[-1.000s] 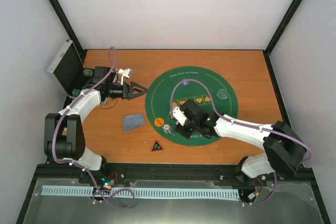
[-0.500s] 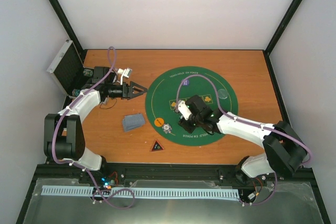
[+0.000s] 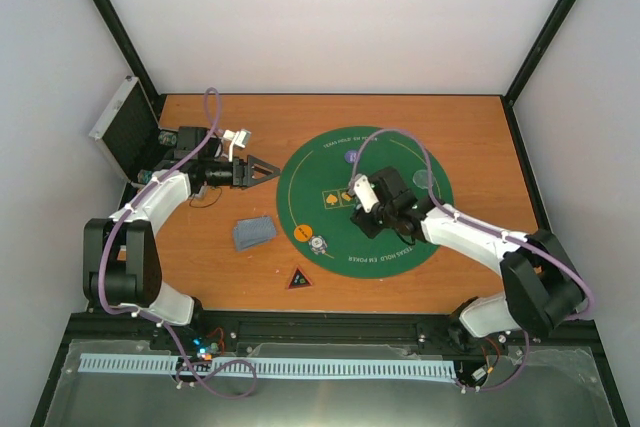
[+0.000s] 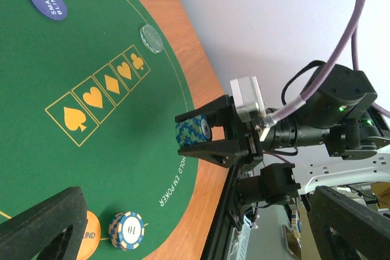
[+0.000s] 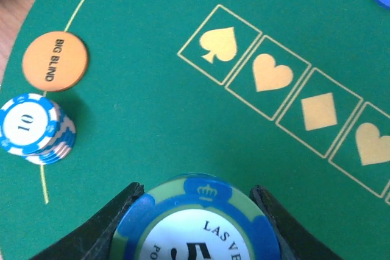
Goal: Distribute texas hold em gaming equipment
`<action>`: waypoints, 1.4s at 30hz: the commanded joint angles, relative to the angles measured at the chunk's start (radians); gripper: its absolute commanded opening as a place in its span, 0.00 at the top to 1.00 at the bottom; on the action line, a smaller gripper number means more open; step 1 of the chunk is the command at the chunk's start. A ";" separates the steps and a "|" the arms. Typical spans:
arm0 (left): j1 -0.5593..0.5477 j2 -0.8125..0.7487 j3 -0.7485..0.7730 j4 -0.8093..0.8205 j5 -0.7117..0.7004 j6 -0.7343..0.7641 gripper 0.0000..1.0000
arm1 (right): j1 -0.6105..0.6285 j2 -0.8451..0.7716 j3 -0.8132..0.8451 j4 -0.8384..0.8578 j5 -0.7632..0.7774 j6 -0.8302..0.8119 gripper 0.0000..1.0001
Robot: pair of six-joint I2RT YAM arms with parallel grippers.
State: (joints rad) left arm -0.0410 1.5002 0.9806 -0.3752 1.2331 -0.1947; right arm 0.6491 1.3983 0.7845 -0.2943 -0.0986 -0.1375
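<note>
Chips are what the right arm has in hand: a blue-and-green chip stack (image 5: 198, 226) is pinched by its edges between the fingers of the right end effector (image 4: 204, 133). The fingers clamp the whole pile from both sides so no chip slips out. It hangs just above the green mat (image 3: 310, 172), near the printed row of suit boxes (image 5: 268, 74). A shadow lies under it in the left wrist view, so I judge it is in transit rather than set down.

On the mat lies the orange disc (image 5: 55, 61) marked big blind, with a white-and-blue chip stack (image 5: 33, 129) just beside it at the near-left rim. The purple disc (image 4: 48, 2) marked small blind sits toward the far edge, and the clear disc (image 4: 151, 38) just past the club box. Each marker seems to denote a seat, so the held stack probably belongs by one that lacks chips.

Off the mat, on the surface (image 3: 470, 137), are the cards (image 3: 254, 232) and the triangle (image 3: 299, 278). The left end effector (image 3: 268, 173) stands wide open and empty between the case (image 3: 125, 127) and the mat, likely parked clear of the right arm's path.
</note>
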 commanded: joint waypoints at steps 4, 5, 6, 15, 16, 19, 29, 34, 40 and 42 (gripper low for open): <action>0.006 -0.024 0.012 -0.005 0.006 0.030 0.00 | -0.066 0.034 0.056 0.035 -0.011 -0.010 0.97; 0.006 -0.024 0.012 -0.004 0.006 0.031 0.00 | -0.070 0.034 0.057 0.036 -0.010 -0.011 0.97; 0.006 -0.023 0.012 -0.005 0.006 0.032 0.00 | -0.074 0.034 0.056 0.037 -0.010 -0.014 0.97; 0.007 -0.017 0.018 -0.013 0.005 0.049 0.00 | -0.098 0.028 0.055 0.034 -0.016 -0.024 0.97; 0.007 -0.015 0.019 -0.014 0.005 0.050 0.00 | -0.100 0.027 0.053 0.032 -0.016 -0.024 0.97; 0.008 -0.011 0.024 -0.021 0.001 0.057 0.00 | -0.100 0.025 0.050 0.025 -0.019 -0.019 0.97; 0.014 -0.025 0.081 -0.093 -0.162 0.180 0.00 | -0.100 0.004 0.004 0.039 -0.033 0.001 0.97; 0.015 -0.026 0.098 -0.115 -0.217 0.218 0.00 | -0.100 0.007 -0.022 0.058 -0.054 0.027 0.97; 0.015 -0.019 0.098 -0.116 -0.222 0.225 0.00 | -0.062 0.008 -0.043 0.084 -0.051 0.075 0.97; 0.015 -0.017 0.098 -0.116 -0.222 0.224 0.00 | -0.015 0.015 -0.036 0.078 -0.009 0.069 0.97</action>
State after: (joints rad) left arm -0.0326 1.5002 1.0409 -0.4759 1.0195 -0.0067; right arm 0.5709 1.4311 0.7448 -0.2699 -0.1413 -0.0937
